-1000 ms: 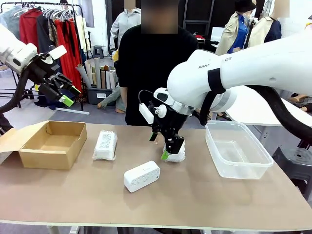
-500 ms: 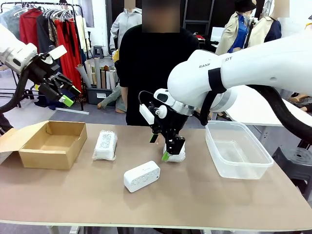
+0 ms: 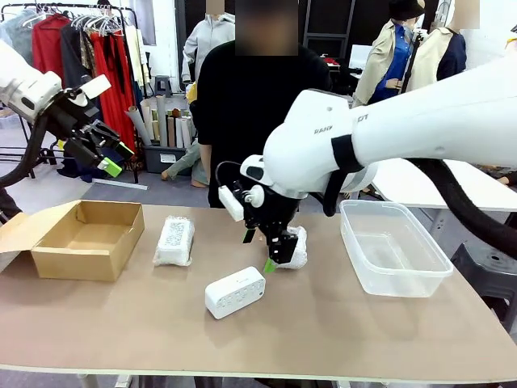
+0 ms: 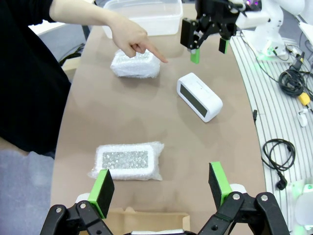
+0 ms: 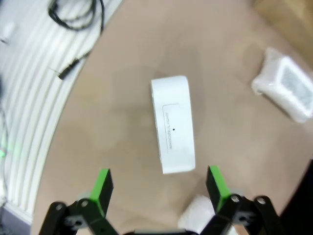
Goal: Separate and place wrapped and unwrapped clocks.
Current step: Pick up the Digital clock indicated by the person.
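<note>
Bare clock: the bare clock (image 3: pixel 234 292) was stood on its long edge near the front middle of the table (image 3: pixel 347 339), apart from the others; it was judged the next piece to be sorted.
Right gripper: the right gripper (image 3: pixel 259 250) was hung just beyond and above it, spread wide with nothing held. In the wrist view the clock was framed ahead between the pads, so a grab across its narrow width was judged likely.
Right wrapped clock: the right wrapped clock (image 3: pixel 296 247) was seen just behind that gripper, left of the clear tub (image 3: pixel 393 250).
Left wrapped clock: the left wrapped clock (image 3: pixel 174 240) was set just right of the open cardboard box (image 3: pixel 81 239).
Left gripper: the left gripper (image 3: pixel 109 153) was parked high over the box, wide and empty, clear of the work.
Person's hand: from the far side a person's hand (image 4: pixel 128 39) was stretched over the right wrapped clock, one finger pointed roughly towards the bare clock, seemingly as a cue.
</note>
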